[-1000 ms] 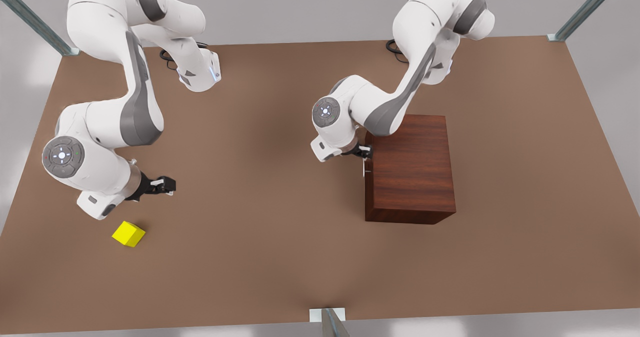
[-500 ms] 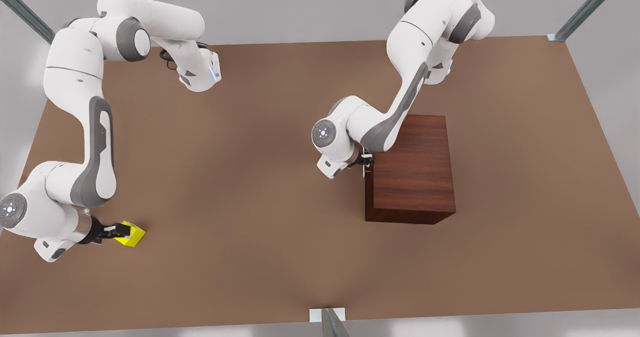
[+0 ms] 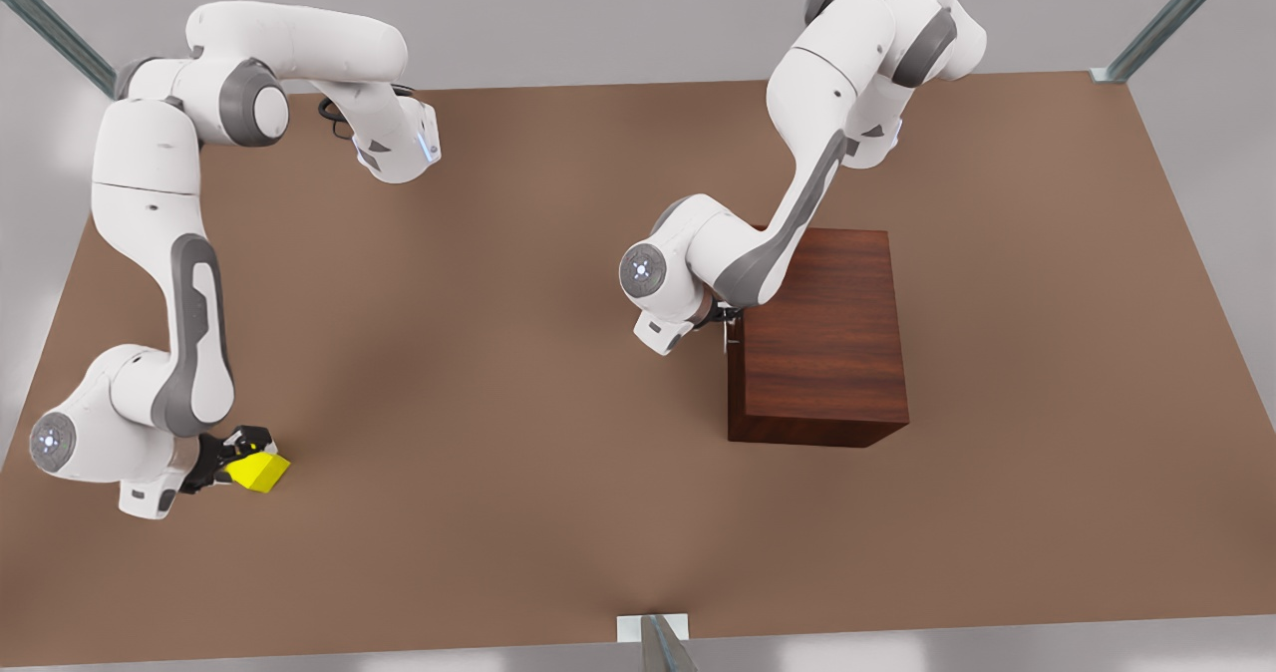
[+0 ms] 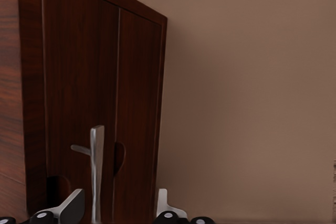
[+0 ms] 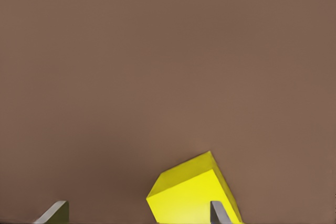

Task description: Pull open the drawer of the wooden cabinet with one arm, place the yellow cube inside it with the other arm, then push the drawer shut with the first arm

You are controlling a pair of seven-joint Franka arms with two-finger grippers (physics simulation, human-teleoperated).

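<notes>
The wooden cabinet stands on the table at the front view's right, its drawer closed flush. My left gripper is at the cabinet's front face. It is open, and its fingers straddle the thin silver handle without pinching it. The yellow cube lies on the table at the front view's lower left. My right gripper is down at the cube and open. The cube is not yet between its wide-spread fingertips; one fingertip overlaps it.
The brown tabletop stretches between cube and cabinet. Metal frame posts stand at the table's corners and at the middle of the front edge. Both arm bases sit along the far edge.
My right arm swung down from mid-table to the cube, then turned its wrist, but the fingers do not yet straddle it. My left gripper edged lower along the cabinet front onto the handle. The drawer stays closed.
</notes>
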